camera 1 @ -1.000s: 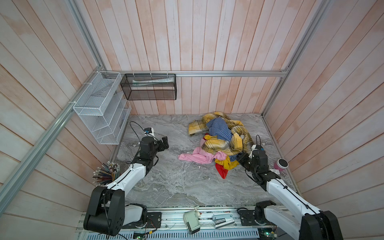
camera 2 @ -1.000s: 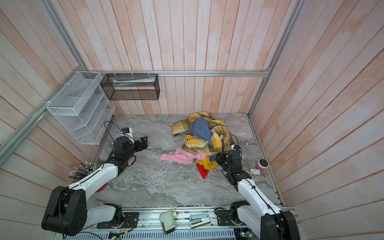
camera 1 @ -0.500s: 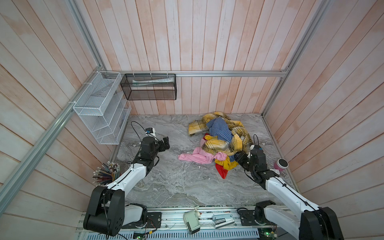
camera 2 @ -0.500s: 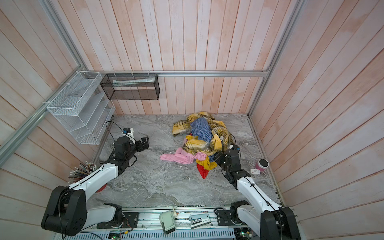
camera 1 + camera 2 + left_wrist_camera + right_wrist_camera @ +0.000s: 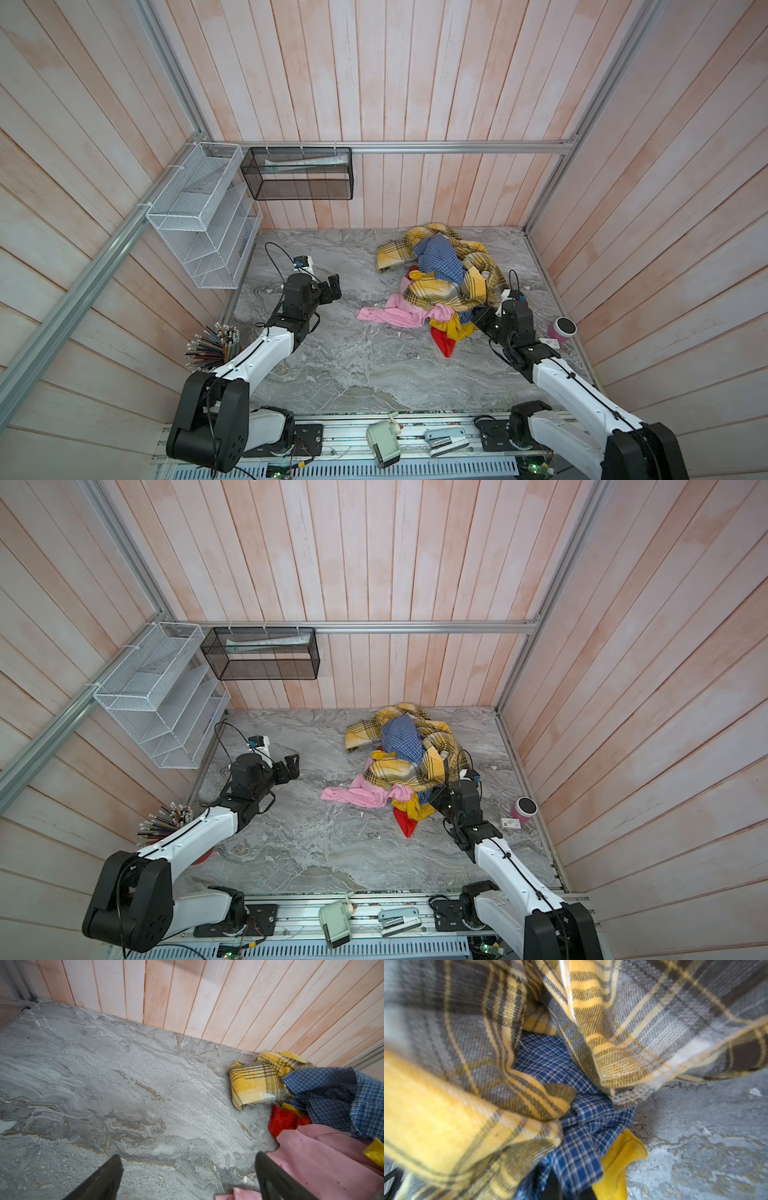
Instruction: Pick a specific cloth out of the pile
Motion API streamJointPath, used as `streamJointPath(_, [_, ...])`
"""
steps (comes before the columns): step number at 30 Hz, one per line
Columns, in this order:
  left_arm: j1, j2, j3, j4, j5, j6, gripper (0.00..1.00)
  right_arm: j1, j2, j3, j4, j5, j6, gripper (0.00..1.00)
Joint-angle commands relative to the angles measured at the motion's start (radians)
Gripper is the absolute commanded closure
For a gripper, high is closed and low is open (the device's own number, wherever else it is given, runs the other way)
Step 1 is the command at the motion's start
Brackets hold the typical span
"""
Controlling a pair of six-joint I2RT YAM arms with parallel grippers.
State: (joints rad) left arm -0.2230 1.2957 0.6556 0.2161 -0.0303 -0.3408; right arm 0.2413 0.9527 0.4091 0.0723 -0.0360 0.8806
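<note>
Hem of the blue shirt sits at the right gripper, jaws shut, seemingly on it; left gripper gapes wide, well apart

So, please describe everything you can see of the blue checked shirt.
The blue shirt is thin woven cloth with a fine white-and-dark check, crumpled, lying on and partly under the yellow plaid cloth. A lower fold comes out beside the mustard garment, where the right gripper looks shut on it.
</note>
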Motion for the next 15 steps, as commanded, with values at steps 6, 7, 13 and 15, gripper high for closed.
streamJointPath(6, [-0.012,0.012,0.018,-0.012,-0.002,0.023,0.00,0.013,-0.154,0.056,-0.052,0.082,-0.019,1.00])
streamJointPath(7, [-0.012,0.011,0.018,-0.013,-0.002,0.022,0.00,0.014,-0.161,0.060,-0.056,0.080,-0.021,1.00])
streamJointPath(13, [-0.018,0.011,0.020,-0.012,-0.003,0.023,0.00,0.030,-0.163,0.081,-0.051,0.065,-0.013,1.00])
streamJointPath(15, [-0.021,0.010,0.020,-0.014,-0.006,0.025,0.00,0.036,-0.162,0.092,-0.042,0.058,-0.010,1.00])
